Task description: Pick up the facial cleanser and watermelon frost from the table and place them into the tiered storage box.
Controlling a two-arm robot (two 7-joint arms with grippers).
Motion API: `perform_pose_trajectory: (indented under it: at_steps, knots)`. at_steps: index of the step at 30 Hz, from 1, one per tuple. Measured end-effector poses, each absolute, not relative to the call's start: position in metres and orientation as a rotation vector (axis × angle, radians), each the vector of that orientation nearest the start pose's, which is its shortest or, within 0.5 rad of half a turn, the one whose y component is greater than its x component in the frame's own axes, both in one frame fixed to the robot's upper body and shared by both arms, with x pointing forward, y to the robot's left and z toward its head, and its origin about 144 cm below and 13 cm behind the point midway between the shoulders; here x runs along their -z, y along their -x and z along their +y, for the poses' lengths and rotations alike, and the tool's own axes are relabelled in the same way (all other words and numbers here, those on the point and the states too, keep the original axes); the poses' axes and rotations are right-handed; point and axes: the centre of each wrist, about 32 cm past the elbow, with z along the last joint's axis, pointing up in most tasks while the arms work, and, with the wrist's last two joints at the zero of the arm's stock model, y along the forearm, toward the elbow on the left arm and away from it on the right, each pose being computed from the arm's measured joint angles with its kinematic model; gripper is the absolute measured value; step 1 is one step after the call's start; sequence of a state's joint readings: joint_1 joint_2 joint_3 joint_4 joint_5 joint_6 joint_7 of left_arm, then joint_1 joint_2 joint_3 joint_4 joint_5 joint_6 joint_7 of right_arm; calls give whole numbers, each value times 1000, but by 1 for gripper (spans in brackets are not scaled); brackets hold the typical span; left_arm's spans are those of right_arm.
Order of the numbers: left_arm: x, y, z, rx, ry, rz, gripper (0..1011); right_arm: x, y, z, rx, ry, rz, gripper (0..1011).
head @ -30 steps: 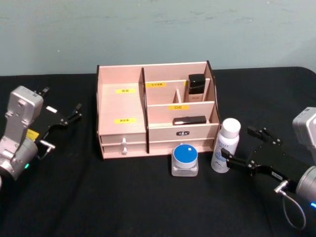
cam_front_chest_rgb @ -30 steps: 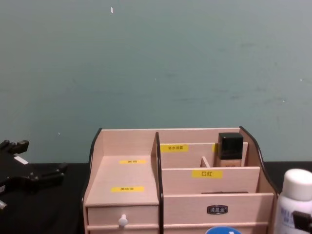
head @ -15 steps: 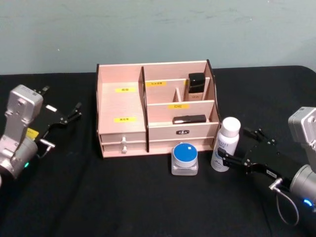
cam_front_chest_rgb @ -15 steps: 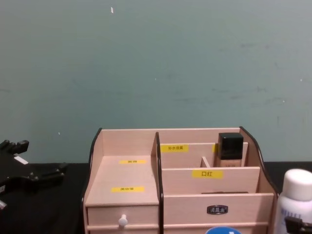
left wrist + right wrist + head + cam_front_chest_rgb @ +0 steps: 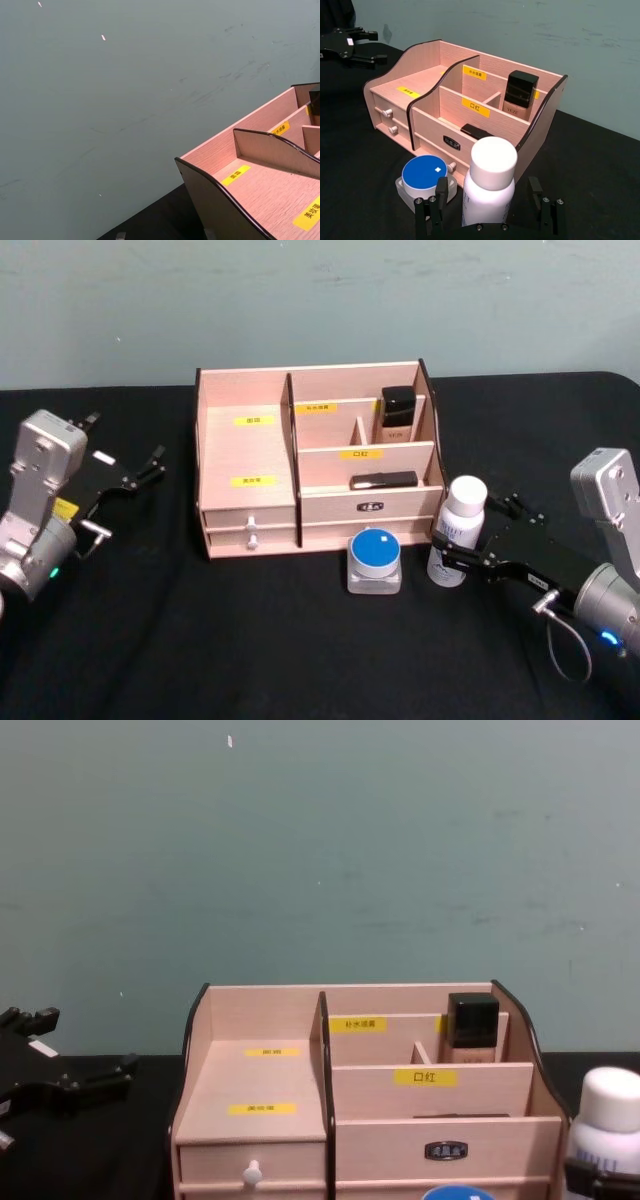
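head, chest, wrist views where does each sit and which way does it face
Head: high, looking forward and down on box, cleanser, jar; left gripper open at left, right gripper open around the cleanser.
Chest: lower, looking level at the box front; left gripper at left edge.
Left wrist: on left arm, facing the box's left side and wall.
Right wrist: on right arm, facing cleanser, jar, box past its own fingers.
Shared: head and right wrist both show cleanser beside jar.
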State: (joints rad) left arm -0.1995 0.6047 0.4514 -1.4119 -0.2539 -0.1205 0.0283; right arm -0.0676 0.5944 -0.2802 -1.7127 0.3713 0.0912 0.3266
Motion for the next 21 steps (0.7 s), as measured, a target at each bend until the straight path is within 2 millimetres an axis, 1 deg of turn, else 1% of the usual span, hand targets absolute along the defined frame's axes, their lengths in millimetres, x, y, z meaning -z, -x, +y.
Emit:
perform_pose_trajectory:
  at_steps: [21]
  knots:
    - [-1140,-489,310,-1248,-305,-285,1010,-1154,-440,-290,908,273,9,1002]
